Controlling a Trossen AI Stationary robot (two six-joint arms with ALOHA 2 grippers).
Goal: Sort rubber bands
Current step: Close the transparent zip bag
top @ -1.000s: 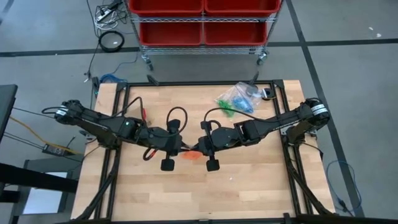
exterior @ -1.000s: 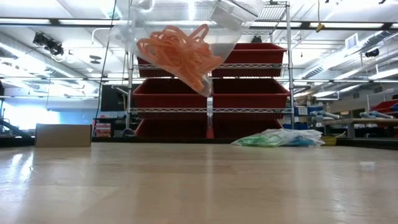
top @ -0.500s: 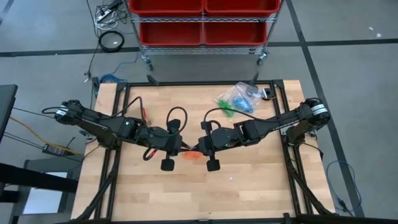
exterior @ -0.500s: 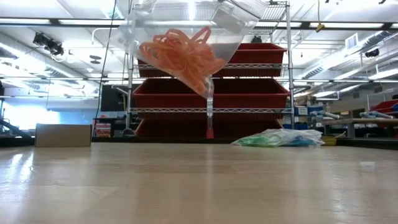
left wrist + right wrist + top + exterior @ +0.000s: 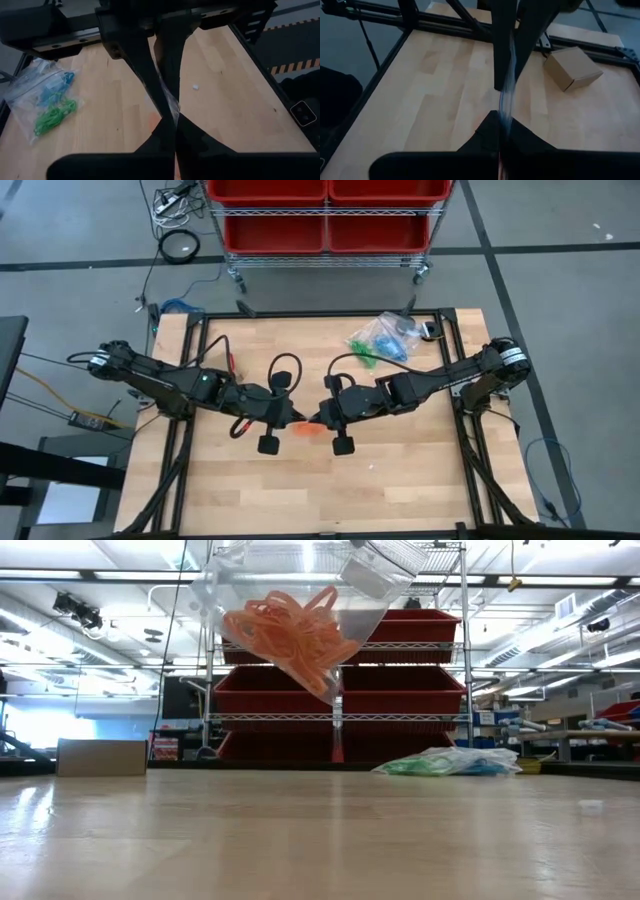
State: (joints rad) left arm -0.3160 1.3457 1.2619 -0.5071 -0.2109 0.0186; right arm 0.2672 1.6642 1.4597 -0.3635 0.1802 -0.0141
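From the low view we see a clear plastic bag (image 5: 300, 610) of orange rubber bands (image 5: 290, 635) hanging above the wooden table (image 5: 320, 840). From above, only an orange patch shows between the left gripper (image 5: 292, 420) and right gripper (image 5: 322, 418), both clenched on the bag. Green and blue bands (image 5: 380, 338) lie bagged near red bins (image 5: 400, 690).

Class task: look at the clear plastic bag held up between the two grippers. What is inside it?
Inside the clear bag lies a tangled clump of orange rubber bands, sagging toward its lower corner. The left gripper and right gripper pinch its edges. No other colour shows inside; the middle of the clump is hidden.
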